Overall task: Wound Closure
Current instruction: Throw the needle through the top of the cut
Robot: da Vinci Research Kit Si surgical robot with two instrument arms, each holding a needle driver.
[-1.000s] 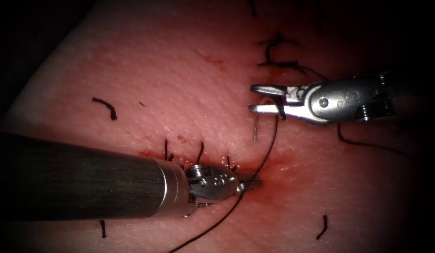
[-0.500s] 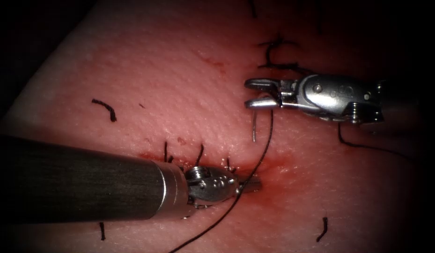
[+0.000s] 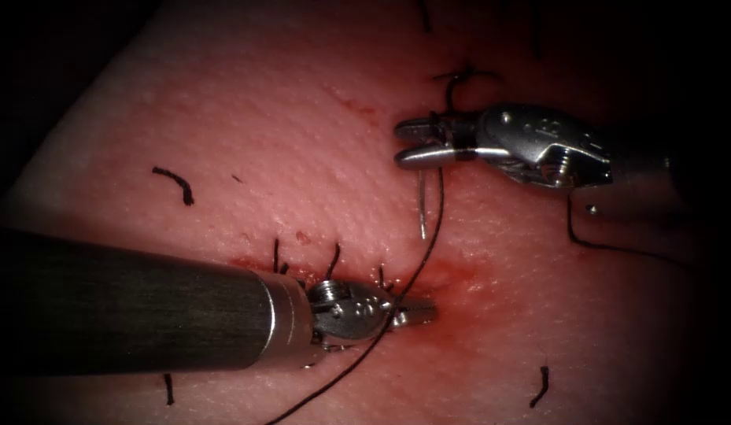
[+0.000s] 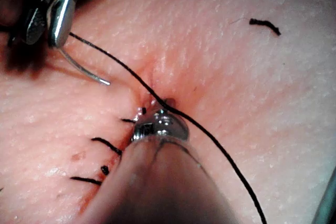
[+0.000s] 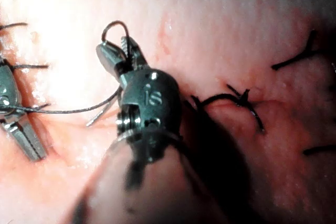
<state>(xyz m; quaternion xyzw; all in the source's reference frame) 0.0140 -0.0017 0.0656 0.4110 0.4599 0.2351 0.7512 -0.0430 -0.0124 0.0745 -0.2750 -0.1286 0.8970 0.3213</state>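
Tissue: pale pink tissue (image 3: 247,118) spreads under both tools, with red fluid (image 3: 452,283) pooled at the cut.
Cut: the cut (image 3: 302,271) runs across the tissue; 3 dark stitches (image 4: 105,145) cross it beside the left tool.
Right tool: the right arm's tool (image 3: 416,143) comes in from the right, above the cut. Its jaws are parted around the needle near the thread end of its curve.
Needle: the curved needle (image 3: 422,208) hangs from those jaws, free of the tissue, its point aimed down toward the cut. In the left wrist view the needle (image 4: 84,69) curves away from the jaws with its tip bare above the surface.
Thread: the dark thread (image 3: 416,264) runs from the needle's held end down past the left tool's tip and off the lower edge of the endoscope view.
Left tool: the left arm's tool (image 3: 419,312) lies low along the cut, its tip at the red fluid. Its jaws are nearly together; whether they grip the thread or tissue cannot be told.
Cut ends: short loose cut ends of thread (image 3: 175,182) lie scattered on the tissue.
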